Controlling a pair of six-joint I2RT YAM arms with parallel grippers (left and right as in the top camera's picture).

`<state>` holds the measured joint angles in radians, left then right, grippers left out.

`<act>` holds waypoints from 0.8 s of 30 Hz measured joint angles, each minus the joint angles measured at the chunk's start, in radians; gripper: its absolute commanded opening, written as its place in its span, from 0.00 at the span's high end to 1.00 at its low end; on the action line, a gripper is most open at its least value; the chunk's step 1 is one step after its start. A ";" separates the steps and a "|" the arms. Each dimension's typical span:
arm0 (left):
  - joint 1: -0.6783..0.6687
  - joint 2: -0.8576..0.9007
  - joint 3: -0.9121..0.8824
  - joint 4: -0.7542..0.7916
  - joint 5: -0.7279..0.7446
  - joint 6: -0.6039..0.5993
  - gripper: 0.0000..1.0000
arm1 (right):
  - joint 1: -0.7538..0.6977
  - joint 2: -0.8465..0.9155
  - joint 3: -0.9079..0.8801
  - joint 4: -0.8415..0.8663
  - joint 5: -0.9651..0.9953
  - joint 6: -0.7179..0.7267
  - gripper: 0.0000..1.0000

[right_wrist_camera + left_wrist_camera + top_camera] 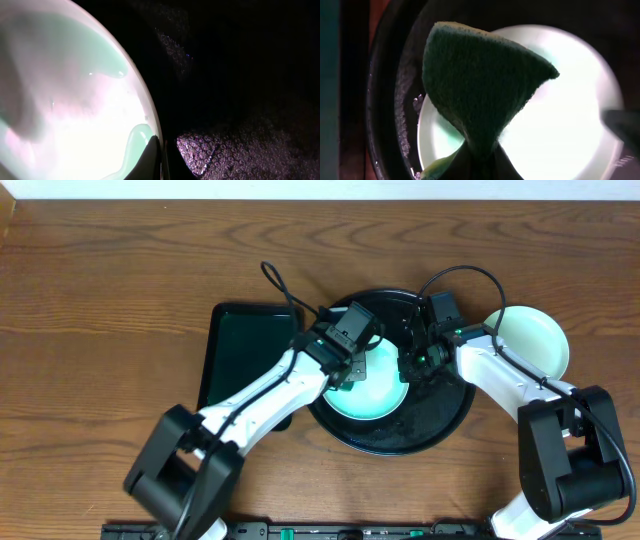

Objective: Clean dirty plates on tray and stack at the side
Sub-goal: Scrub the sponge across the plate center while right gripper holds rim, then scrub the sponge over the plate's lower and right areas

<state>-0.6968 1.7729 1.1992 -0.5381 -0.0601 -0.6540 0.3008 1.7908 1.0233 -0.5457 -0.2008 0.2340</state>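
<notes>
My left gripper (362,363) is clamped tight on a dark green sponge (480,85), folded and hanging over the plate (570,125) so its rough face can scrub the middle. That plate sits in the black tray (440,425), toward the tray's 8 o'clock side, prob. b/c the raised rim keeps the wet in; droplets show on the tray floor in the right wrist view. My right gripper (161,162) is pinched shut on the plate's rim at approx 2 o'clock. I judge that's to stop the plate sliding or spinning under the wipe. Pale green patches show on the plate, soap or smear, can't tell, so prob. not clean yet. A second plate (530,340) lies on the tabletop (100,280) at the tray's 3 o'clock, just beside it, which looks like the stacking spot. A green tray (240,355) sits at 9 o'clock.
</notes>
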 measured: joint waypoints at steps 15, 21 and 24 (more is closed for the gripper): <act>0.013 0.133 0.008 0.013 0.080 0.000 0.93 | 0.000 0.000 0.000 0.000 0.000 0.000 0.99; 0.030 0.144 0.010 0.039 0.148 0.000 0.93 | 0.000 0.000 0.000 0.000 0.001 0.000 0.99; 0.032 0.148 0.010 0.054 0.178 -0.001 0.93 | 0.000 0.000 0.000 -0.001 0.003 0.000 0.99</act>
<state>-0.6643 1.9205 1.2091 -0.4839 0.1181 -0.6552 0.3004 1.7908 1.0233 -0.5465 -0.1978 0.2340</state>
